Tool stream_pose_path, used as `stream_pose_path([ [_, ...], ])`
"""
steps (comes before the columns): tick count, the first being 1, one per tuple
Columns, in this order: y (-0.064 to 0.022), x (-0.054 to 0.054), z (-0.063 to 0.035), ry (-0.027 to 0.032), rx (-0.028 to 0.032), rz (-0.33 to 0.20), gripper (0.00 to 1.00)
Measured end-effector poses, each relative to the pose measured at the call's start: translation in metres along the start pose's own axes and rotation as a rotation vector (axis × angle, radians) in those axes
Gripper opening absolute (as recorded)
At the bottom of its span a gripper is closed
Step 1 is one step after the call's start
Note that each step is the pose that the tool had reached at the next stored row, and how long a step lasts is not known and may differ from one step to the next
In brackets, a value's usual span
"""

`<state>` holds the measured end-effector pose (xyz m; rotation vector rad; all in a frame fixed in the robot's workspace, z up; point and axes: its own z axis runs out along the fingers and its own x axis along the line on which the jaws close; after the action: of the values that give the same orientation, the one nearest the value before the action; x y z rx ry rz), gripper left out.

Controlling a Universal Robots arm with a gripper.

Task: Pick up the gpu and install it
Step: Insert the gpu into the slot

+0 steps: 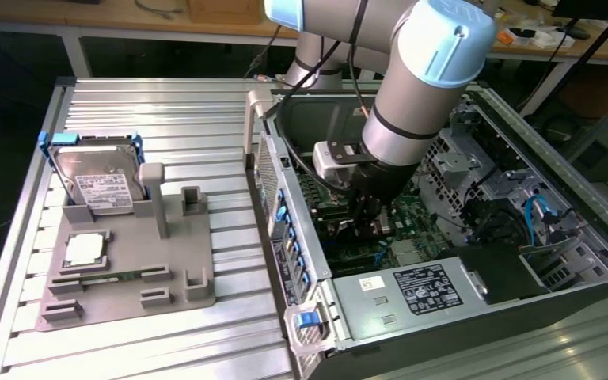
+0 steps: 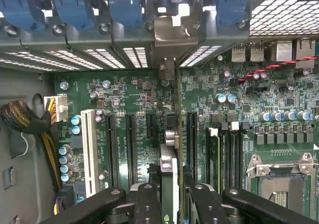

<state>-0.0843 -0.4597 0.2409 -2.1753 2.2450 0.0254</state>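
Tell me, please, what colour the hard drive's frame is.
Blue frame, best in exterior view.

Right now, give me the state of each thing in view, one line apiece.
gpu, upright and edge-on over the motherboard slots, gripped.
hand, shut on the gpu inside the case.
computer case, side open.
hard drive, standing upright in the grey holder.
processor chip, lying flat on the holder.
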Motion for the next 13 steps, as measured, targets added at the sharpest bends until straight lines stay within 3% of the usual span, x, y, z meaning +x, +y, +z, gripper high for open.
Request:
stream_pose_path([
  [8, 0.0, 0.0, 0.0, 0.0, 0.0, 0.0, 0.27],
  [10, 0.0001, -0.0003, 0.0013, -0.0031, 0.0012, 0.0, 0.28],
  [11, 0.0, -0.0002, 0.0005, -0.0013, 0.0009, 0.0, 0.35],
  [13, 0.0, -0.0001, -0.0016, -0.0002, 0.0004, 0.0, 0.35],
])
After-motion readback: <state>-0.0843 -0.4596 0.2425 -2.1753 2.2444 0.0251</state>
